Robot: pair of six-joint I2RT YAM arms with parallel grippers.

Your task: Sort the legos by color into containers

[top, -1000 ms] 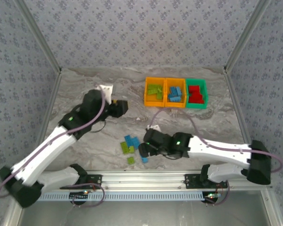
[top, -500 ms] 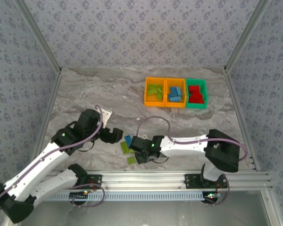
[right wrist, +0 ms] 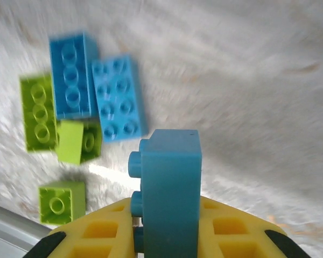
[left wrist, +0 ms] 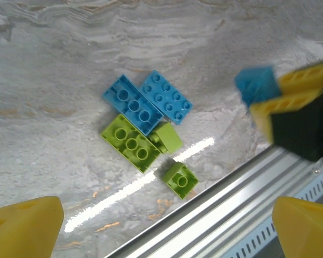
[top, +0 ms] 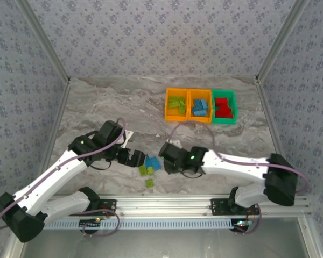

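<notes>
Loose legos lie near the table's front: two blue bricks point(left wrist: 132, 104) point(left wrist: 166, 97), a lime oblong one point(left wrist: 131, 143) and two small lime ones point(left wrist: 168, 137) point(left wrist: 180, 179). My left gripper point(top: 133, 157) hovers open just left of them, its yellow fingertips point(left wrist: 24, 226) spread wide. My right gripper point(top: 166, 156), on the pile's right, is shut on a blue brick point(right wrist: 169, 188) held on edge above the table. The containers stand at the back right: an orange bin point(top: 168, 105) with lime legos, an orange bin point(top: 190, 107) with blue ones, and a green bin point(top: 234, 107) with red ones.
A metal rail point(top: 167, 204) runs along the near edge, close in front of the small lime brick point(top: 149, 183). Patterned walls and frame posts point(top: 272, 48) close in the table point(top: 107, 102), whose marbled top is bare at the left and back.
The left gripper came down from mid-table to the pile and opened wide. The right gripper shut on a blue brick at the pile and lifted it slightly away to the right.
</notes>
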